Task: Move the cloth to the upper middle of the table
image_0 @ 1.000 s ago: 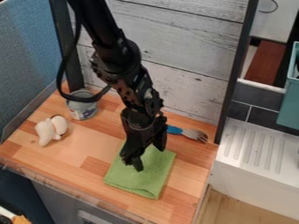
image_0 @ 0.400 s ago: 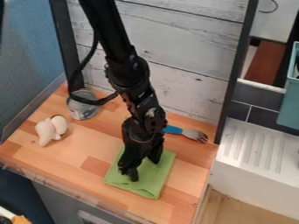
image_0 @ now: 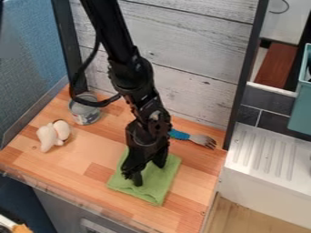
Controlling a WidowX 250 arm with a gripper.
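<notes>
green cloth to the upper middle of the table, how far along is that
Nothing looks finished: the green cloth lies flat near the table's front edge. In hand is the pick-up: the gripper is down at the cloth, fingers apart, with no grip visible. Left to do: grasp it, bring it toward the white plank wall and let go.

The wooden bench (image_0: 76, 161) has a green cloth (image_0: 159, 184) below centre, plush toy (image_0: 46, 137) and can (image_0: 85, 114) left, blue-handled fork (image_0: 200, 139) right of centre.
</notes>
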